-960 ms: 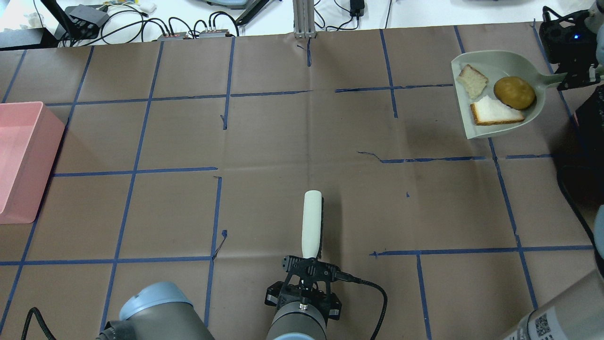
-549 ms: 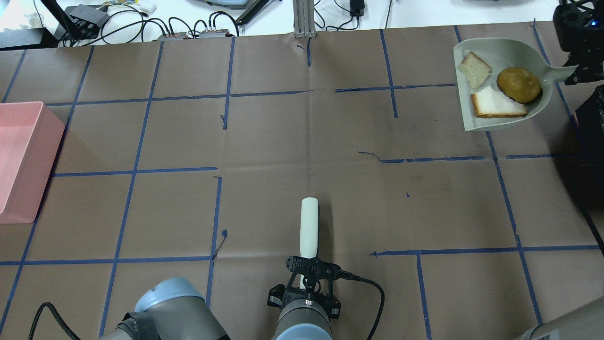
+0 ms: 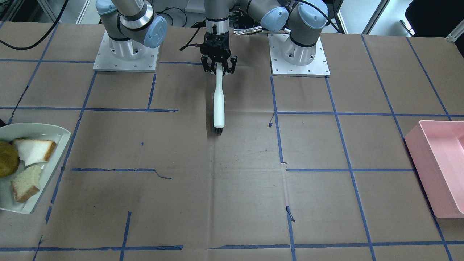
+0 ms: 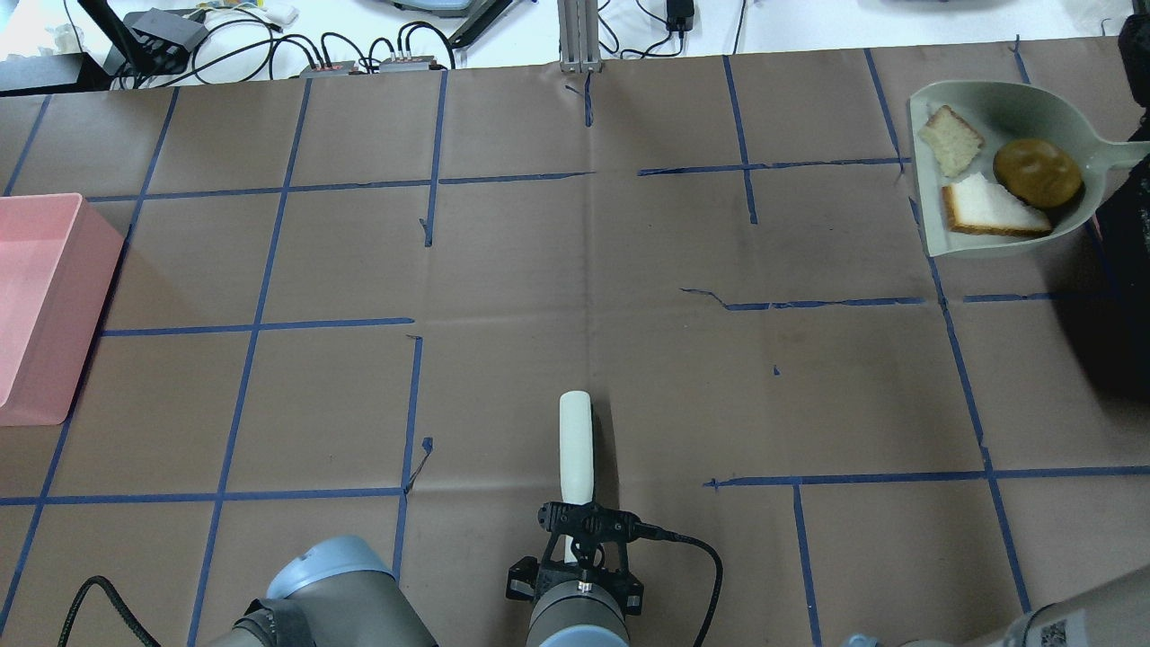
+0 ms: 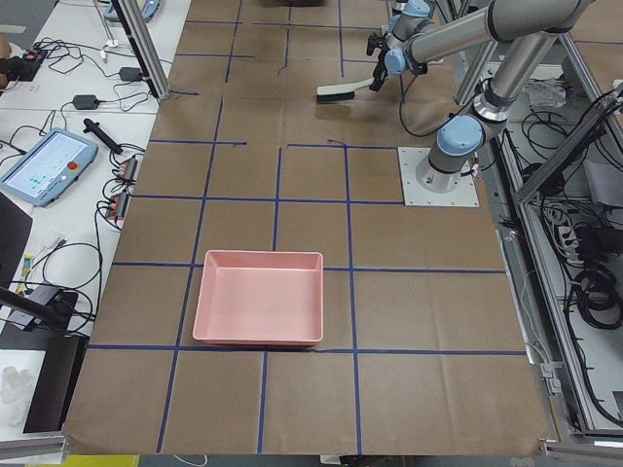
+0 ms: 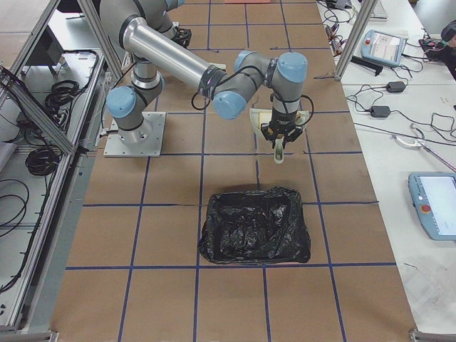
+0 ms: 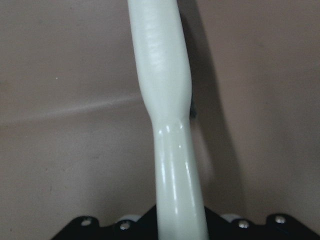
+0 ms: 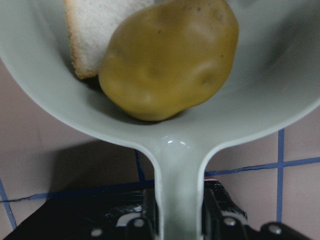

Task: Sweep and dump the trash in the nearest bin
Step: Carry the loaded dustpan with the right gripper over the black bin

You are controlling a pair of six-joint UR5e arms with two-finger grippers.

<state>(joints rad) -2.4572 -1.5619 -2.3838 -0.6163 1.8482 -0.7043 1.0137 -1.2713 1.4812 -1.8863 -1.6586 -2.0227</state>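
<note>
Three pieces of trash, and all three are riding in the pale grey-green plastic dustpan [image 4: 988, 97], up at two o'clock on the overhead view. The round yellow-brown potato-like lump [image 4: 1038, 172] sits deep by the handle, the larger torn slice of white bread with tan crust [image 4: 988, 208] touches it, and the smaller torn bread chunk [image 4: 954, 141] lies just beside, nearer the lip. The right gripper [image 8: 180, 220] has its fingers clamped narrow on the dustpan's handle, and from the right-end camera the pan looks lifted off the brown paper-covered table [image 4: 575, 270].

Down at six o'clock the left gripper [image 4: 584, 521] is closed tight on the white plastic hand brush [image 4: 575, 445], dark bristles on its underside, nothing near them to push (its work looks finished, I'd say). So sweeping reads as done; this is the carry-to-bin step.

Which bin? The pink plastic tub [image 4: 36, 305] sits far off at nine o'clock, while the black bag-lined bin [image 6: 254, 226] lies near the pan on the robot's right, at about six o'clock from it in the right-end view. The black one is my call for nearest. Next move, as I judge it: bring the pan's lip over that bag, hold it level on the way so the lump doesn't roll out, then tip the lip down.
</note>
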